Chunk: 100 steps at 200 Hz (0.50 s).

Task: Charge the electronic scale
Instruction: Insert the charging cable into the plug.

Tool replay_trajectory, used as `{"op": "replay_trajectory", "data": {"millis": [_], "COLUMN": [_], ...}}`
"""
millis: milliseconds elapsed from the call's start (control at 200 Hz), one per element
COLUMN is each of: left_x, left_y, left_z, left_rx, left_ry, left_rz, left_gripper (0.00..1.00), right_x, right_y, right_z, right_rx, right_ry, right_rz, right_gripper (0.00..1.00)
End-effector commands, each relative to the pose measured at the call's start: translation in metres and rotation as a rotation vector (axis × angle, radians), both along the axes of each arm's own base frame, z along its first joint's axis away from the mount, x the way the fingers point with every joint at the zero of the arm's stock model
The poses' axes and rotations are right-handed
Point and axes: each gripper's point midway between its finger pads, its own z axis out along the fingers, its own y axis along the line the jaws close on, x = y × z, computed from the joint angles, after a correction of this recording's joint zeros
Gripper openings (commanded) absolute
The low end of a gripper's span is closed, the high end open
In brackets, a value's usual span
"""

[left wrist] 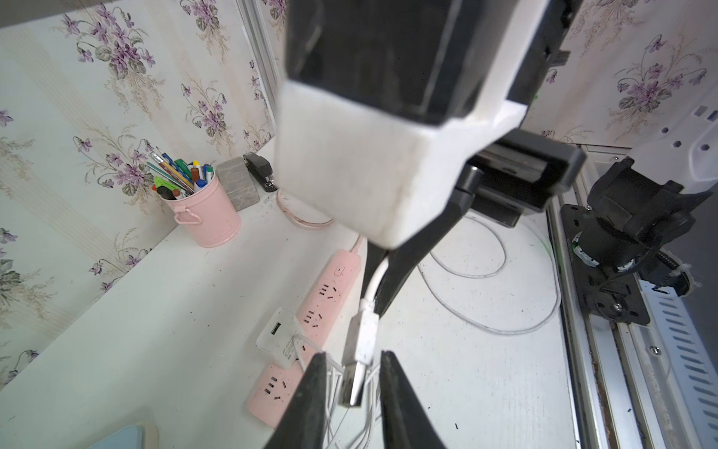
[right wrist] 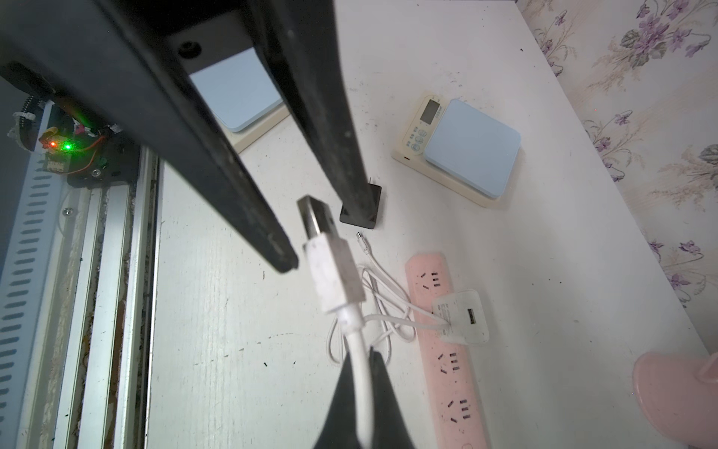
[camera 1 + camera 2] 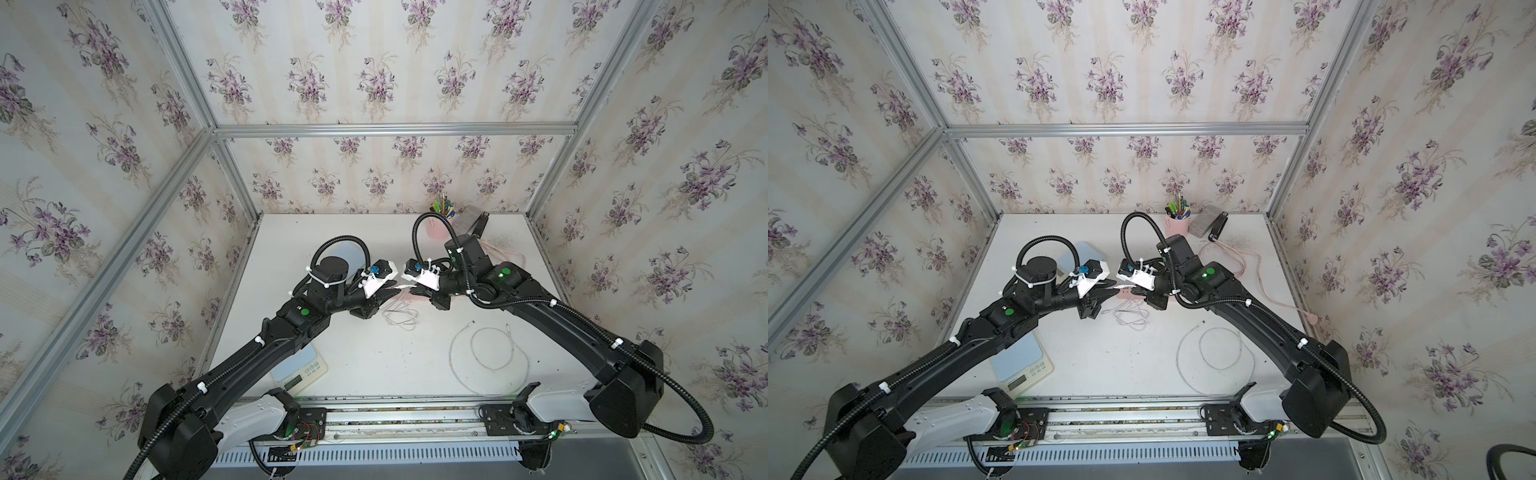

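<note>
Your white surface (image 3: 374, 365) carried a near scale (image 3: 307, 365) at the front edge and a far scale (image 2: 466, 151) farther back. A pink power strip (image 1: 322, 295) with a white charger (image 1: 277, 334) lay mid-surface. A pen cup (image 1: 206, 210) and a stapler (image 1: 260, 171) stood at the rear.

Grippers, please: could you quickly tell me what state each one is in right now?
Left gripper: open, jaws either side of the USB plug, not gripping it.
Right gripper: shut on the white cable just behind that plug.
</note>
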Motion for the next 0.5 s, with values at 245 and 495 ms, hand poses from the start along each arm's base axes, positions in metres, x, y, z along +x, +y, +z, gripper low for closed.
{"op": "replay_trajectory", "data": {"millis": [245,495], "left_x": [-0.005,-0.012], "left_y": [-0.01,-0.019], "left_z": [0.007,0.019], "left_rx": [-0.064,-0.205], "left_ry": [0.1,0.21], "left_rz": [-0.064,-0.166], "left_gripper": [0.0,0.0], "right_x": [-0.005,-0.022], "right_y": [-0.001,-0.021], "right_z": [0.037,0.089], "right_rx": [0.233,0.63], "right_ry": [0.007,0.086], "right_rz": [0.027,0.124], "right_gripper": [0.25,0.56]}}
